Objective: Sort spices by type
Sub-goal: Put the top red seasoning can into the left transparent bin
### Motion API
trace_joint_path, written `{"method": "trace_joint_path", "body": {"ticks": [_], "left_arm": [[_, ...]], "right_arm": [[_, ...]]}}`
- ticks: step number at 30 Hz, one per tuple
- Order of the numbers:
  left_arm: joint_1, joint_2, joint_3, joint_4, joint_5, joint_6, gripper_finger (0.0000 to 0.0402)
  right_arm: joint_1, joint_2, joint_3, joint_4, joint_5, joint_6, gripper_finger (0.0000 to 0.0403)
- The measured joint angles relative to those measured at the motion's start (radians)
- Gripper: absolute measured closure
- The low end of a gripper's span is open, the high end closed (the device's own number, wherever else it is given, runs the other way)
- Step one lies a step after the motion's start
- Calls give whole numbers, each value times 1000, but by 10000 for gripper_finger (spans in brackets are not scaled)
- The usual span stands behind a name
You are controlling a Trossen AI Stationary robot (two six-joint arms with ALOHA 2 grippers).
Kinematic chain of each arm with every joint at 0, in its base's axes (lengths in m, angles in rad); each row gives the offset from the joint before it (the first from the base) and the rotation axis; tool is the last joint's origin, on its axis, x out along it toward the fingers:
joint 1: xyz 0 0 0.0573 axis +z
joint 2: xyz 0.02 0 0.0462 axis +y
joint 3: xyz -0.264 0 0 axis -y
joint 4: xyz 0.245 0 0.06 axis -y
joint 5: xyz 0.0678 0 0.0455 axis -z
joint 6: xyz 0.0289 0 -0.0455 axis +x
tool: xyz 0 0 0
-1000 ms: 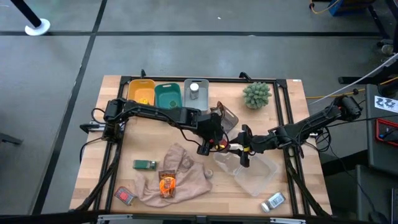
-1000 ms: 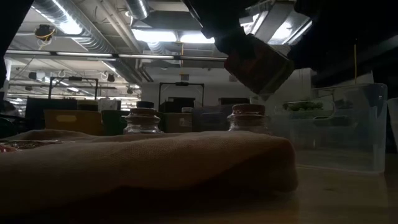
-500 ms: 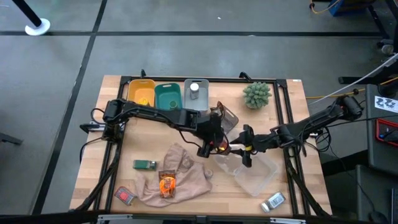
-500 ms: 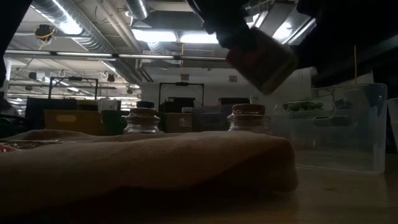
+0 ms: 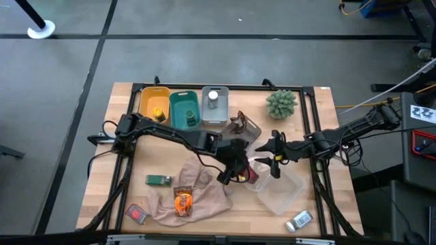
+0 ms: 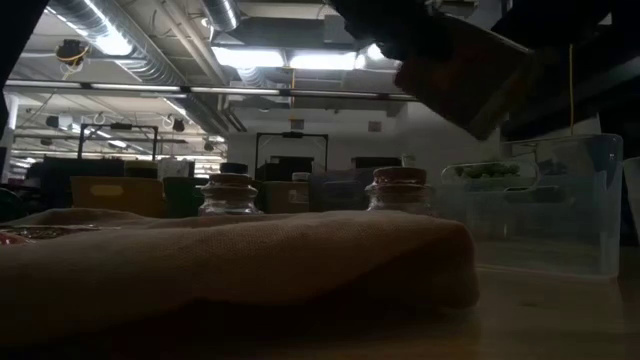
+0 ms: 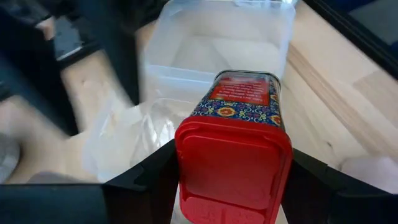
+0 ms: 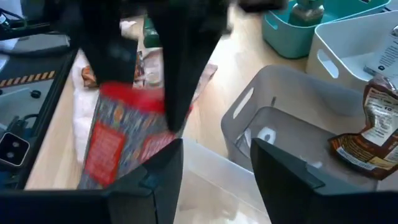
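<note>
1. The red spice tin (image 7: 233, 143) is in my left tool (image 5: 235, 171), held above the near corner of the clear tub (image 5: 281, 192). Its flat red lid faces my wrist and its patterned body points toward the tub.
2. My left tool is closed on the tin, one finger on each narrow side, just below the lid. I judge this a good place to hold, because the walls there are flat and stiff.
3. I think the tin is rigid and light. The smooth sides may be slippery, so it can rotate between my fingers if I tilt it more.
4. My right tool (image 5: 276, 154) is just beside the tin, over the far side of the clear tub. Its fingers stand apart and hold nothing.
5. The two tools are close together, so there is little room between them. I judge that one arm must give way before the tin goes down.
6. The clear tub has thin upright walls, and the tin must pass over this rim and not strike it.
7. Beyond the tub, a grey bin (image 8: 292, 134) holds a brown sachet (image 8: 372, 140), and next to it are the white bin (image 5: 214, 106), the teal bin (image 5: 184, 109) and the yellow bin (image 5: 155, 101).
8. On the other side of the tin the beige cloth (image 5: 208, 197) lies on the tabletop (image 5: 313, 129) with an orange sachet (image 5: 182, 201) on it. A green box (image 5: 158, 180) is near the cloth.
</note>
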Motion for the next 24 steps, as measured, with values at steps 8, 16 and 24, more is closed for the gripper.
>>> {"method": "trace_joint_path", "body": {"ticks": [8, 16, 24], "left_arm": [[-6, 44, -2, 33, -57, 66, 194], [-5, 44, -3, -38, -59, 87, 194], [-4, 60, -3, -40, -60, 117, 194]], "right_arm": [[0, 0, 1, -45, -48, 42, 217], [1, 59, 1, -80, -104, 112, 217], [1, 187, 1, -30, -186, 140, 217]]}}
